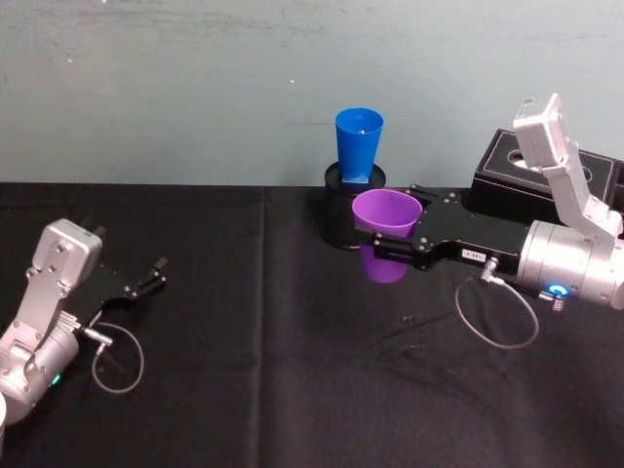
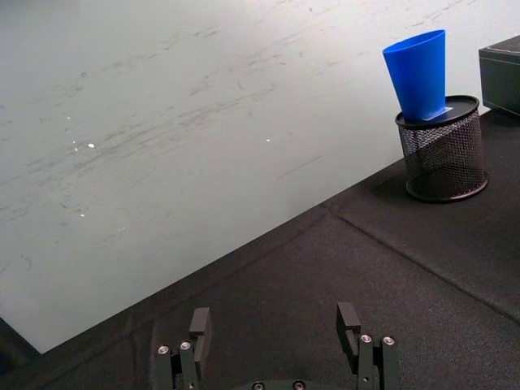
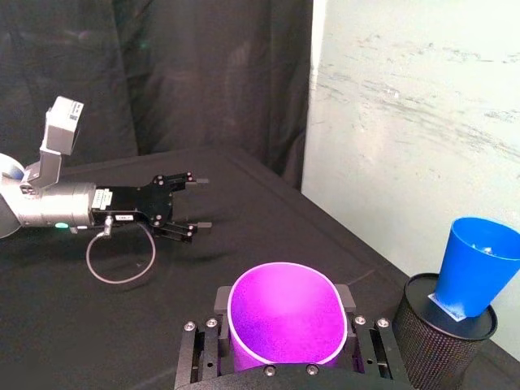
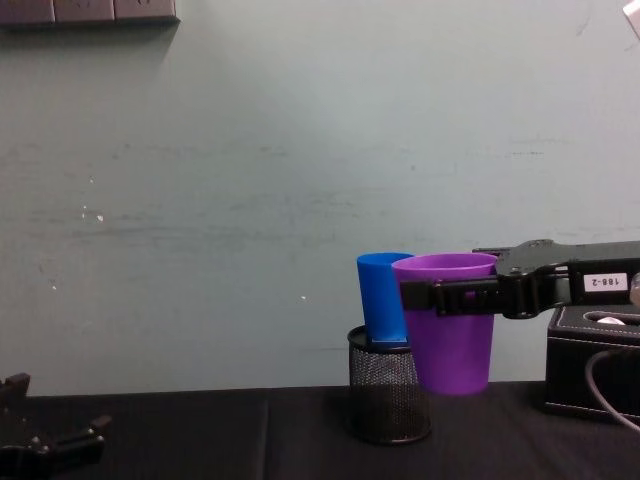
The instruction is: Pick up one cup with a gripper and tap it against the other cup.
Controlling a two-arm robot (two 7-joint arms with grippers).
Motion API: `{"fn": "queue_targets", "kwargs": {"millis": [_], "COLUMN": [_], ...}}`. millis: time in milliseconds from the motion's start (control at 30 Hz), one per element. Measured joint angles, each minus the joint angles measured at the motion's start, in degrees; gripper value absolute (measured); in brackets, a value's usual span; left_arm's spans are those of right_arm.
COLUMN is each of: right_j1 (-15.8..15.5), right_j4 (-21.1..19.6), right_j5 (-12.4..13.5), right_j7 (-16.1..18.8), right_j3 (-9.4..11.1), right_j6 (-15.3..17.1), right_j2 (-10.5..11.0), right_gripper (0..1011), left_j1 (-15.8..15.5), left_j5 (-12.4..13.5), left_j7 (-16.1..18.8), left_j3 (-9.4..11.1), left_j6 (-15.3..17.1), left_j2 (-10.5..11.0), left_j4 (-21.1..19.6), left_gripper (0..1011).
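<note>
Right gripper (image 1: 385,235): fingers clamped round upright purple plastic tumbler (image 1: 387,213); blue plastic tumbler (image 1: 359,144) just beyond, leftward. Left gripper (image 1: 156,274) parked, fingers apart.

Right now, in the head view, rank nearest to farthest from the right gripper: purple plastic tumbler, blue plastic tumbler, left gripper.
1. Purple plastic tumbler, inside the right gripper.
2. Blue plastic tumbler, just behind, on the upturned mesh holder.
3. Left gripper, far left, open.
</note>
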Motion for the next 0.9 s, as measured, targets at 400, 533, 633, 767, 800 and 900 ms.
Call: {"fn": "queue_targets", "kwargs": {"millis": [400, 533, 633, 767, 800, 900], "right_j1": [0.00, 0.00, 0.31, 1.01, 1.16, 2.38], "right_j4": [0.00, 0.00, 0.46, 1.46, 1.69, 3.44], "right_j5": [0.00, 0.00, 0.13, 0.17, 0.15, -0.12], "right_j7": [0.00, 0.00, 0.67, 1.10, 1.08, 0.59], "right_j3": [0.00, 0.00, -0.05, -0.15, -0.17, -0.27], "right_j6": [0.00, 0.00, -0.60, -1.27, -1.32, -1.44], "right_j2": [0.00, 0.00, -0.01, -0.34, -0.45, -1.44], "right_gripper": [746, 746, 746, 746, 746, 746], "left_j1": [0.00, 0.00, 0.00, 0.00, 0.00, 0.00], "left_j5": [0.00, 0.00, 0.00, 0.00, 0.00, 0.00], "left_j7": [0.00, 0.00, 0.00, 0.00, 0.00, 0.00], "left_j3": [0.00, 0.00, 0.00, 0.00, 0.00, 0.00], "left_j6": [0.00, 0.00, 0.00, 0.00, 0.00, 0.00], "left_j2": [0.00, 0.00, 0.00, 0.00, 0.00, 0.00], "left_j4": [0.00, 0.00, 0.00, 0.00, 0.00, 0.00], "left_gripper": [1012, 1011, 1012, 1011, 1011, 1011]}}
